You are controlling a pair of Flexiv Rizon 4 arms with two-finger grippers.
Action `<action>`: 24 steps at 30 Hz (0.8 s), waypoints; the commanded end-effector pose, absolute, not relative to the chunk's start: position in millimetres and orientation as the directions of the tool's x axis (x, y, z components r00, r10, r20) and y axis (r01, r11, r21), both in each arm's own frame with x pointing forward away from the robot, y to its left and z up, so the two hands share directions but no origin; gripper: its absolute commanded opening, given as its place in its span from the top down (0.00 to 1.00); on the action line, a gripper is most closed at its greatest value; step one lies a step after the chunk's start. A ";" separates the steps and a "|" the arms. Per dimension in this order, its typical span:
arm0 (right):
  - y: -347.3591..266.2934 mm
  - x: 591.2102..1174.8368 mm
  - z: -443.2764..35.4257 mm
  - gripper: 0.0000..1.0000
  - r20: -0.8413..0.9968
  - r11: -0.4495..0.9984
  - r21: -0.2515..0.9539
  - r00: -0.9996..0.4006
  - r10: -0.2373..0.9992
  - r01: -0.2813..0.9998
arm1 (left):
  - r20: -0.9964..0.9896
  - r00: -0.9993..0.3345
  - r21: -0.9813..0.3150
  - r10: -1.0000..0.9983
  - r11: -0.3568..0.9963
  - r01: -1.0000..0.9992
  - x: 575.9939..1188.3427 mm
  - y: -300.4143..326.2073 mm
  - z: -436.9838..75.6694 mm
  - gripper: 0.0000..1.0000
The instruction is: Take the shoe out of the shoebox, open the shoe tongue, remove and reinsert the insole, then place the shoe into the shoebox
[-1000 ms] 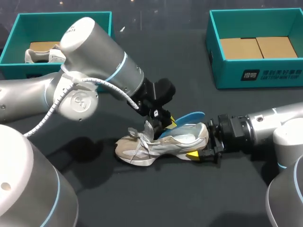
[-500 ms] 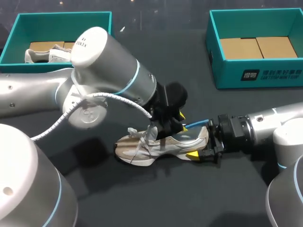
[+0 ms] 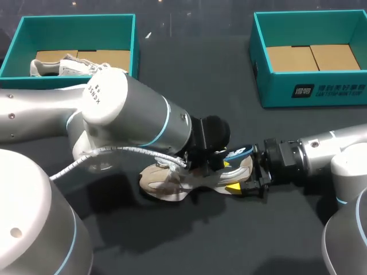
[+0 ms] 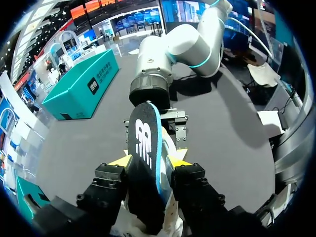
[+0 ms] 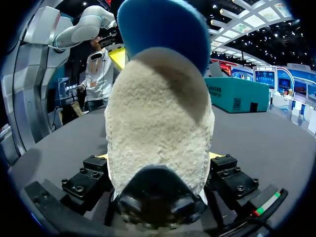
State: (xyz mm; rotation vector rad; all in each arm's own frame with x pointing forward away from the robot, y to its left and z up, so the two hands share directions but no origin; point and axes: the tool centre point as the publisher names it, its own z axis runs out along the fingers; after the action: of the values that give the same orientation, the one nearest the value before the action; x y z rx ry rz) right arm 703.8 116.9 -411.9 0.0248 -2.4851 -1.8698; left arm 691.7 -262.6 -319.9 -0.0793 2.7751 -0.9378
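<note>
Sneaker [image 3: 159, 182] upright mid-surface, between both arms. Right hand [image 5: 158, 170] clamped on heel from both sides, steadying it. Left hand [image 4: 150, 162] pinches blue insole [image 4: 145, 148], fingers narrowly apart, insole's lower end in shoe opening, other end sticking out past heel.

Risks:
- Too steep a push: insole buckles or snags on collar.
- Too hard a push: heel twists out of right grip.

Teal shoebox [image 3: 309, 91] well apart, far right.

Silver arms [image 3: 132, 114], blue joint rings [image 3: 167, 123], coiled cable [image 3: 114, 150], yellow-tipped left gripper [image 4: 150, 162]
</note>
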 end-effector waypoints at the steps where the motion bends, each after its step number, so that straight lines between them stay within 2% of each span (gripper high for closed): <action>1: 118.0 702.8 -411.8 1.00 0.015 0.281 0.960 -0.999 -0.030 0.006 | -0.221 -0.965 -0.600 -0.143 0.800 0.019 689.7 -270.8 -325.9 0.57; 7: 118.0 702.8 -411.8 1.00 0.015 0.281 0.960 -0.999 -0.030 0.006 | -0.246 -0.957 -0.591 -0.154 0.807 0.021 693.6 -274.9 -333.2 0.60; 8: 118.0 702.8 -411.8 1.00 0.015 0.281 0.960 -0.999 -0.030 0.006 | -0.246 -0.957 -0.590 -0.155 0.807 0.021 694.0 -275.0 -334.3 0.64; 9: 118.0 702.8 -411.8 1.00 0.015 0.281 0.960 -0.999 -0.030 0.006 | -0.245 -0.957 -0.590 -0.155 0.807 0.020 694.6 -275.1 -335.1 0.77; 10: 118.0 702.8 -411.8 1.00 0.015 0.281 0.960 -0.999 -0.030 0.006 | -0.247 -0.956 -0.590 -0.160 0.808 0.017 695.2 -274.9 -335.6 0.96; 11: 118.0 702.8 -411.8 1.00 0.015 0.281 0.960 -0.999 -0.030 0.006 | -0.248 -0.955 -0.591 -0.166 0.806 0.013 695.6 -274.7 -335.7 1.00; 24: 118.0 702.8 -411.8 1.00 0.015 0.281 0.960 -0.999 -0.030 0.006 | -0.241 -0.939 -0.648 -0.245 0.761 -0.033 714.6 -280.9 -315.2 1.00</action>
State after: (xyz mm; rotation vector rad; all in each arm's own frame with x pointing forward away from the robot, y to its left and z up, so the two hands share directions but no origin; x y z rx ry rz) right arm 703.9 116.9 -411.9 0.0247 -2.4851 -1.8698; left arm 713.4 -279.8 -316.8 -0.2119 2.6476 -0.9692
